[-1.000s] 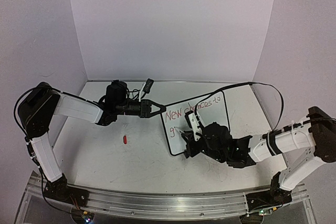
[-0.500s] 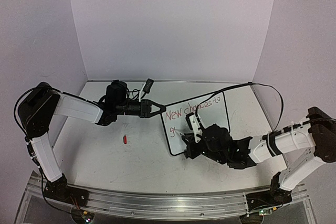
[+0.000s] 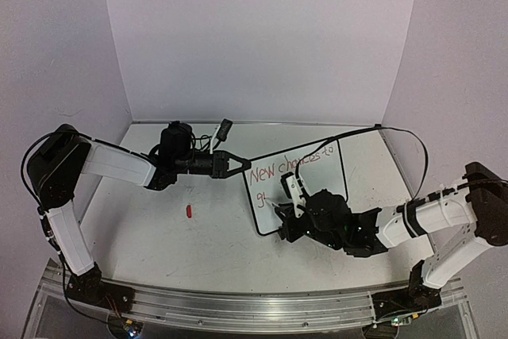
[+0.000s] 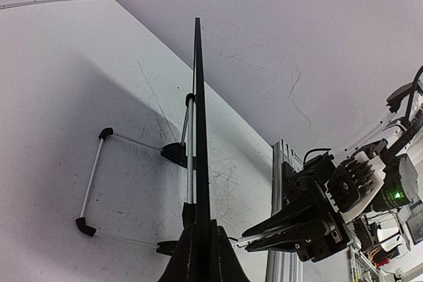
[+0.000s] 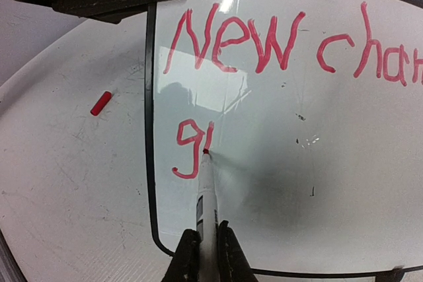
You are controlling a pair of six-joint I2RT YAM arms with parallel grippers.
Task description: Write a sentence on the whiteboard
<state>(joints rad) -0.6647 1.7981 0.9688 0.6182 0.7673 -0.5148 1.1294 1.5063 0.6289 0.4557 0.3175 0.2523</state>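
The whiteboard [image 3: 313, 176] stands tilted at the table's middle right, with "New chances to" in red on its top line and "g" plus a short stroke below [image 5: 192, 146]. My left gripper [image 3: 238, 165] is shut on the board's left edge. The left wrist view sees the whiteboard [image 4: 197, 97] edge-on, running up from that gripper [image 4: 201, 242]. My right gripper [image 5: 207, 252] is shut on a white marker [image 5: 207, 196], whose red tip touches the whiteboard [image 5: 317, 163] at the foot of the short stroke. From above, the right gripper [image 3: 284, 206] hangs over the board's lower left corner.
A small red marker cap [image 3: 190, 212] lies on the table left of the board, seen as cap [image 5: 100, 104] by the right wrist. The board's wire stand [image 4: 92, 183] rests behind it. A black cable [image 3: 397, 134] arcs over the back right. An aluminium rail [image 3: 238, 307] lines the near edge.
My right gripper has edged slightly toward the near side with the marker on the board. The left gripper and the board have stayed still.
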